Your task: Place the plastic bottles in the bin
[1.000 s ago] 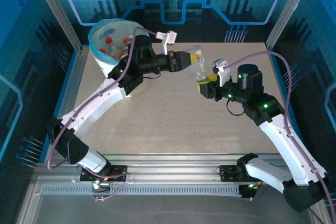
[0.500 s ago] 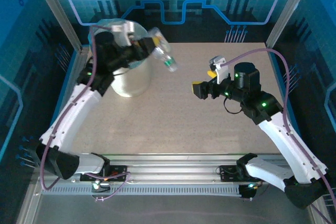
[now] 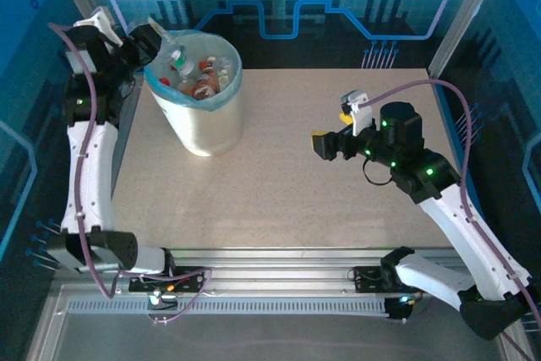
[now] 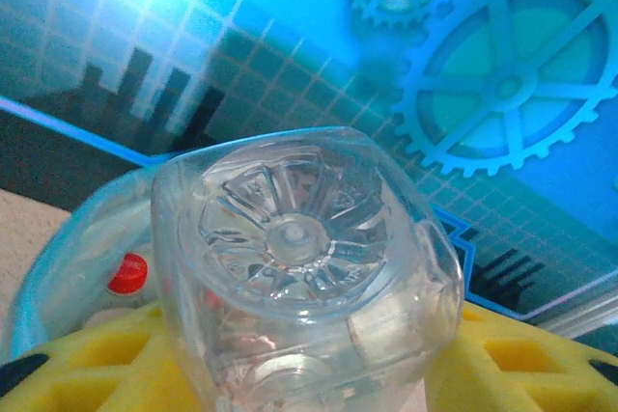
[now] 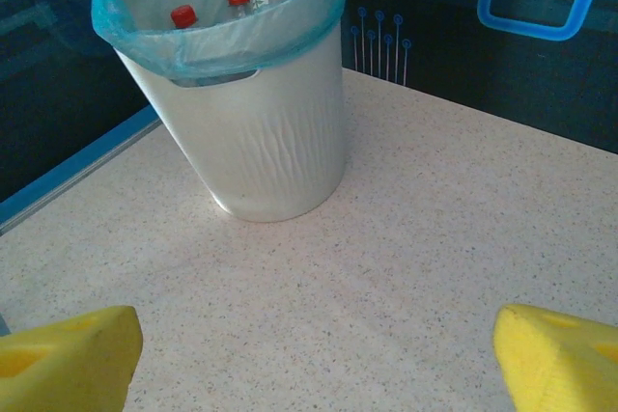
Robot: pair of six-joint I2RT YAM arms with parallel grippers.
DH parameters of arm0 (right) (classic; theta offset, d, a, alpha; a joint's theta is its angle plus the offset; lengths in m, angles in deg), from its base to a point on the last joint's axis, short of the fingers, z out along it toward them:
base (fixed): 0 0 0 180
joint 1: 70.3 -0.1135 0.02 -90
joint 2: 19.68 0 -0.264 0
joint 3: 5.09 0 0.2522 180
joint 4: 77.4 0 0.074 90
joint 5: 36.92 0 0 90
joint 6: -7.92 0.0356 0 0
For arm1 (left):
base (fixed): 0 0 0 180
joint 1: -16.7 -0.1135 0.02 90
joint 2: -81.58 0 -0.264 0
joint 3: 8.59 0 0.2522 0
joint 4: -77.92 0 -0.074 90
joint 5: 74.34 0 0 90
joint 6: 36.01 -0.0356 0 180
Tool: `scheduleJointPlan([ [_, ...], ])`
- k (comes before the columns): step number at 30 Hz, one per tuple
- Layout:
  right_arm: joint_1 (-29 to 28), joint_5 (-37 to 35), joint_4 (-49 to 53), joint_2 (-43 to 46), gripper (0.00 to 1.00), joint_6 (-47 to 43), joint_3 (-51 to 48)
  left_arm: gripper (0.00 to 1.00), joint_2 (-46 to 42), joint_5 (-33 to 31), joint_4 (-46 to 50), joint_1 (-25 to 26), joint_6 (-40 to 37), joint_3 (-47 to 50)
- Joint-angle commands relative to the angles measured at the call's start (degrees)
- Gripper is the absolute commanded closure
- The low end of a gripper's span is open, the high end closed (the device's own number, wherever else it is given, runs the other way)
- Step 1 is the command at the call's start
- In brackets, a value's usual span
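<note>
Far-left corner: bin (image 3: 207, 120) stands upright on tabletop (image 3: 279, 183); white, ribbed wall, light-blue bag liner folded over rim.
Bin contents: several bottles (image 3: 201, 78) heaped inside, mostly clear w/ red caps; right wrist view shows two red caps (image 5: 183, 16) just below rim.
Left hand (image 3: 148, 40): raised at far-left side of bin rim, arm stretched up along left edge of tabletop.
Left grip: yellow pads (image 4: 87, 354) sit on both sides of a clear bottle (image 4: 299, 277), grasping it; bottle base faces wrist cam, star-shaped ribs visible.
Clear bottle position: over bin opening; bag rim + one red cap (image 4: 127, 274) appear below-left of it in left wrist view.
Right hand (image 3: 324, 143): over right-centre of tabletop, well apart from bin, pointing left toward it.
Right grip: released, pads (image 5: 68, 354) wide apart at bottom corners of wrist view, bare speckled tabletop between them.
Bin vs right hand: bin is far-left of it, whole wall + rim in wrist view.
</note>
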Motion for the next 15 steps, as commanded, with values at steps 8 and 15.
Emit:
scheduleJointPlan([
  [8,-1.0,-1.3,3.1,1.8,0.06,-0.1,-0.3,0.11,0.9,2.6,4.2,-0.2,-0.2,0.6],
  [15,-1.1,-2.0,2.4,1.3,0.07,-0.4,-1.0,0.1,-6.9,-3.5,5.8,-0.1,-6.1,4.4],
])
